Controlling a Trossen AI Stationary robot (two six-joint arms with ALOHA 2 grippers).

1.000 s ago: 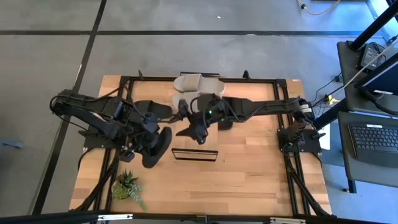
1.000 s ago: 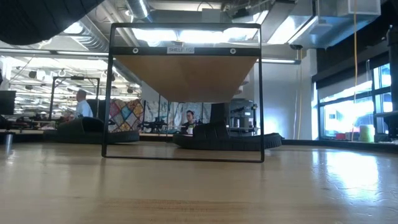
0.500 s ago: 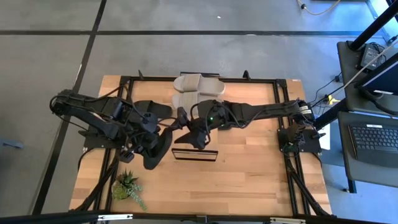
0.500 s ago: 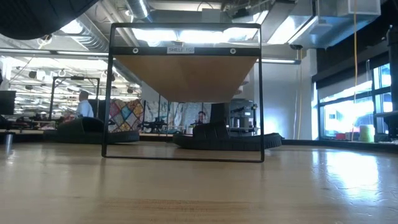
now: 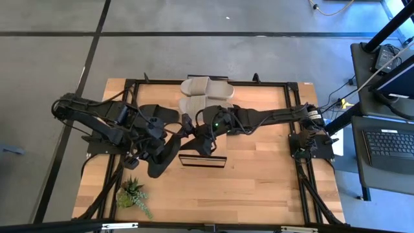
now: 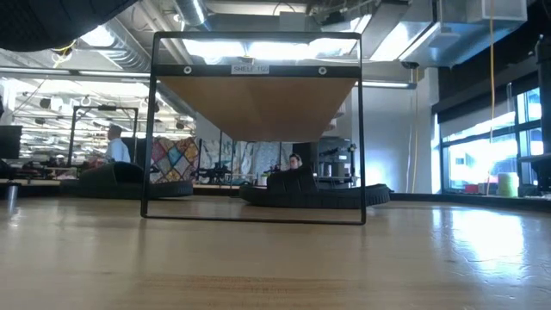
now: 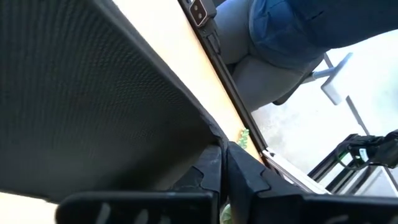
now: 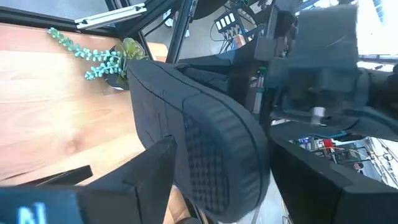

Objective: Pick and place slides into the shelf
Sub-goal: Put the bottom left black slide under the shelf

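Note:
My left gripper (image 5: pixel 152 151) (image 7: pixel 224 169) is shut on a black slide (image 5: pixel 167 154) (image 7: pixel 93 93), held in the air left of the shelf (image 5: pixel 202 160). That slide's dark underside shows at the low view's top left (image 6: pixel 60 17). My right gripper (image 5: pixel 186 133) (image 8: pixel 227 165) is open, with its fingers on either side of the same slide's free end (image 8: pixel 217 140). Two beige slides (image 5: pixel 206 87) lie at the far edge. One more black slide (image 5: pixel 158 114) lies flat on the table, and another (image 6: pixel 310 189) rests behind the shelf frame (image 6: pixel 258 129). My left gripper pinches the black slide at its edge (image 7: pixel 208 134) between both fingers. The ribbed sole fills the left part of the left wrist view. The slide is lifted clear of the table and tilted on its side. My right gripper has the slide's end between its fingers; whether they touch it, I cannot tell.
A small green potted plant (image 5: pixel 132 193) (image 8: pixel 109 59) stands at the near left corner. A black metal frame (image 5: pixel 129 87) runs around the tabletop. Bare wood (image 5: pixel 259 175) lies right of and near the shelf. A desk with a keyboard (image 5: pixel 388 142) stands beyond the right edge.
My right gripper has moved toward the table's near edge, closing on the free end of the slide that my left gripper holds. The left gripper and its slide have stayed about where they were.

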